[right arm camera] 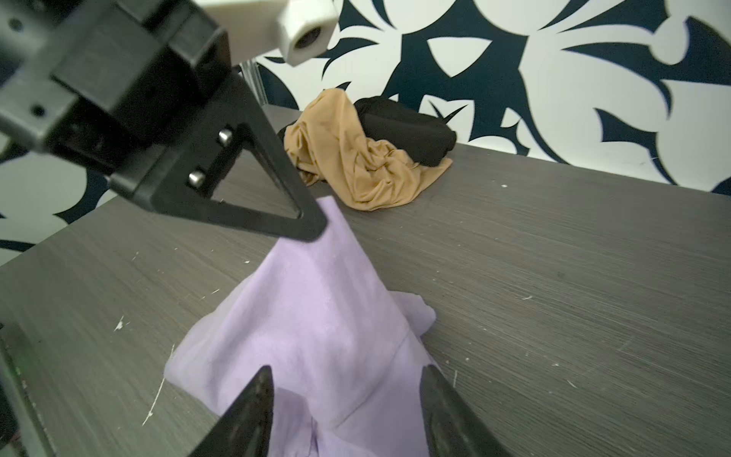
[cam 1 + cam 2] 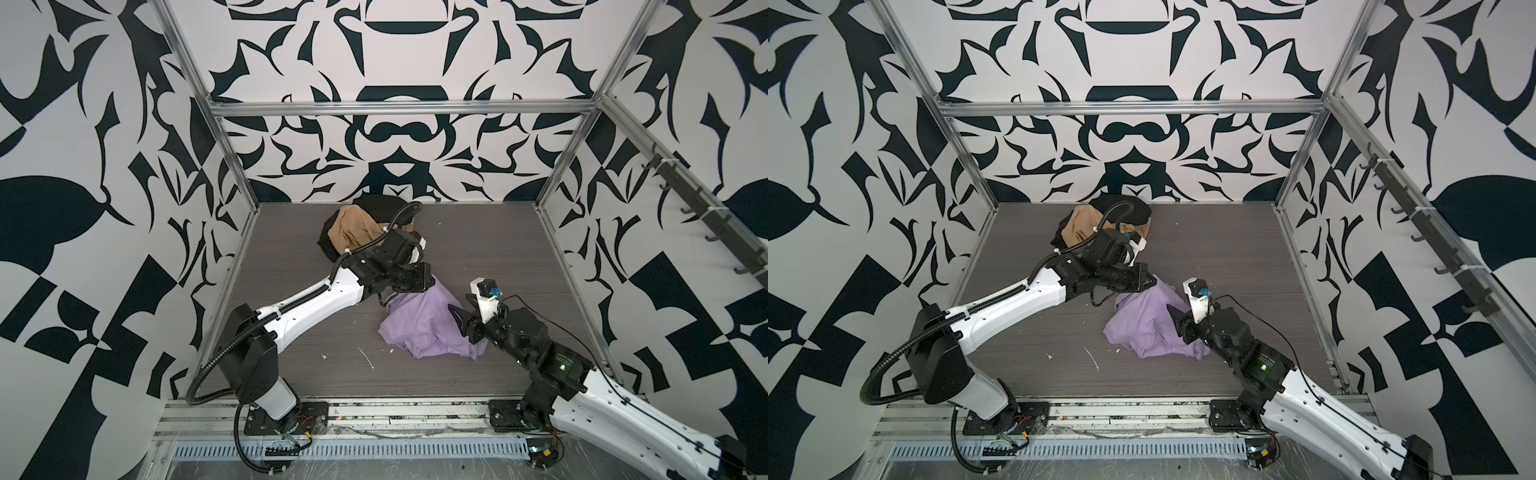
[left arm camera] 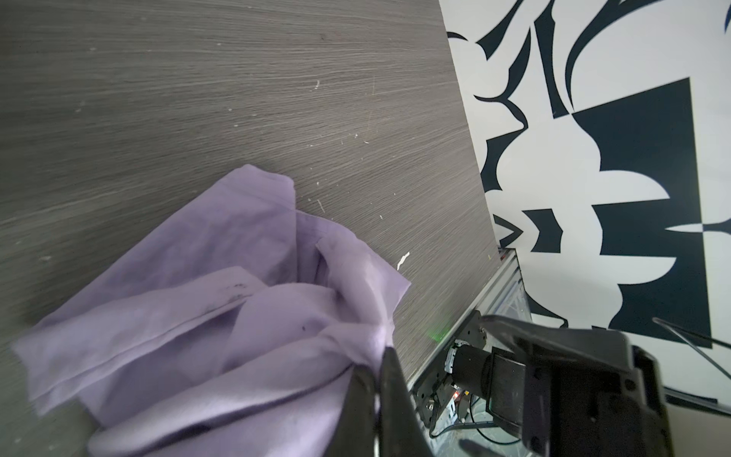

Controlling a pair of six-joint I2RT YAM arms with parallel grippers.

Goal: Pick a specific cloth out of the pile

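Plain lilac cloth (image 2: 415, 328) in left gripper (image 2: 432, 277)

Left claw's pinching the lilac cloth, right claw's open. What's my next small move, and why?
Probably lower the left claw and release: it is shut on a raised peak of the cloth, which already lies apart from the pile; the right claw is open, holding nothing.

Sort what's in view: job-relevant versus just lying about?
Job: lilac cloth, pinched by left gripper; right gripper, open over it; pile of tan and black garments.
Lying about: white scraps on table; hook rail.
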